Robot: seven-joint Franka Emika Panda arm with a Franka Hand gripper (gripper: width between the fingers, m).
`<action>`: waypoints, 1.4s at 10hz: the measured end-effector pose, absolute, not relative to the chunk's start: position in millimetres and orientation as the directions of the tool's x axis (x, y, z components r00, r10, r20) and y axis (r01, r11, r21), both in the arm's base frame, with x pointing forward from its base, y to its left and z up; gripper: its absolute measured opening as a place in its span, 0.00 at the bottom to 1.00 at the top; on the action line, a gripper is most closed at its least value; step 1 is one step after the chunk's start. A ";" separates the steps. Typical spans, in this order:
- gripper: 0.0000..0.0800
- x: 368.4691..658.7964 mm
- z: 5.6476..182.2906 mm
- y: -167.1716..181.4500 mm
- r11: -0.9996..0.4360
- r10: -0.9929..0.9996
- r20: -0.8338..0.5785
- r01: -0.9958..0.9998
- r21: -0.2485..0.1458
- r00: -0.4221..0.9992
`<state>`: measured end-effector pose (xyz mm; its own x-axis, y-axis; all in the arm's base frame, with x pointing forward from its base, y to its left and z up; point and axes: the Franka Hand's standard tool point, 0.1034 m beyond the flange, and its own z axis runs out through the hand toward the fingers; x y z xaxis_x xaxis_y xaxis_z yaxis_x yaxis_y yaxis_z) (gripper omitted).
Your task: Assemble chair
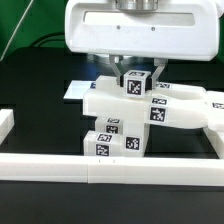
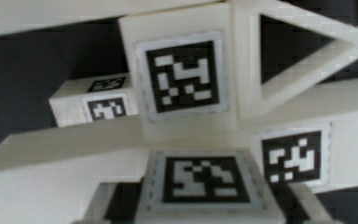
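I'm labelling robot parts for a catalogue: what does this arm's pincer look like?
The pincer has a broad, rounded white housing, a grey metal flange on top and two short grey fingers beneath. No cables or markings show.

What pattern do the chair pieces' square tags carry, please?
Black-and-white squares; the tag on the chair piece shows best in the wrist view.

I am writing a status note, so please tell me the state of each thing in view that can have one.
Small white tagged plastic block: upright atop the chair parts, between the jaws.
Two-finger gripper: seems closed on that block.
Chunky white plastic chair parts: stacked together, standing.
Long white border rail: lying flat, untouched.
Thin white marker board: flat, partly hidden.
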<state>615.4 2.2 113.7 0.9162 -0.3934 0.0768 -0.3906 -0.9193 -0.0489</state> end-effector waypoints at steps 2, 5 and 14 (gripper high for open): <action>0.34 618.5 113.7 2.2 -0.868 -0.497 0.096 -0.493 -0.066 0.862; 0.42 618.5 113.7 2.4 -0.857 -0.514 0.095 -0.510 -0.068 0.852; 0.81 610.7 111.0 5.7 -0.993 -0.120 0.043 -0.119 -0.026 0.992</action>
